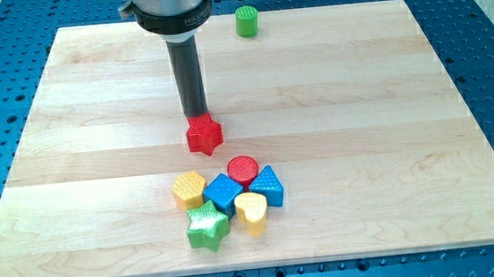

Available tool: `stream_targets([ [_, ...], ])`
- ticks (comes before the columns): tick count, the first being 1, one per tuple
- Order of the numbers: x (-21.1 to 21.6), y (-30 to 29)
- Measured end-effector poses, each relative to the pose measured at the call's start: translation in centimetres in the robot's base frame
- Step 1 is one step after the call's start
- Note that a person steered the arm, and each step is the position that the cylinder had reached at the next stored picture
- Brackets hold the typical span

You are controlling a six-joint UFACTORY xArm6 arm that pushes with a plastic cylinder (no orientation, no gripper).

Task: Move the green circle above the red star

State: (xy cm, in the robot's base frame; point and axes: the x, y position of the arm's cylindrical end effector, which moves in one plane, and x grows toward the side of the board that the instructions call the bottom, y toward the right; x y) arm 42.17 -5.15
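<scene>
The green circle [247, 21] stands near the board's top edge, right of the arm's mount. The red star [204, 135] lies near the board's middle. My tip [196, 116] is at the red star's top edge, touching or almost touching it. The dark rod runs straight up from there to the mount at the view's top. The green circle is far from my tip, up and to the right.
A cluster sits below the red star: a yellow hexagon [189, 189], a red circle [242, 168], a blue triangle [266, 187], a blue block [224, 194], a yellow heart [252, 211] and a green star [207, 227]. The wooden board [391, 144] lies on a blue perforated table.
</scene>
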Motion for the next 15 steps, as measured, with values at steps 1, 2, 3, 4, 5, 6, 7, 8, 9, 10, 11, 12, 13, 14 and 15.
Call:
stream_targets([
  [1,5.0,2.3],
  [2,4.8,2.5],
  [3,0.9,0.8],
  [4,-8.1,8.3],
  [5,-17.8,14.4],
  [6,-23.0,12.8],
  [7,-18.9,6.0],
  [8,-16.2,3.4],
  [9,-19.7,3.7],
  [10,-13.8,-0.9],
  [11,-7.3,-0.1],
  [12,-15.3,-0.6],
  [13,-14.9,-7.1],
  [14,-5.2,-5.3],
  [15,-6.3,-5.7],
])
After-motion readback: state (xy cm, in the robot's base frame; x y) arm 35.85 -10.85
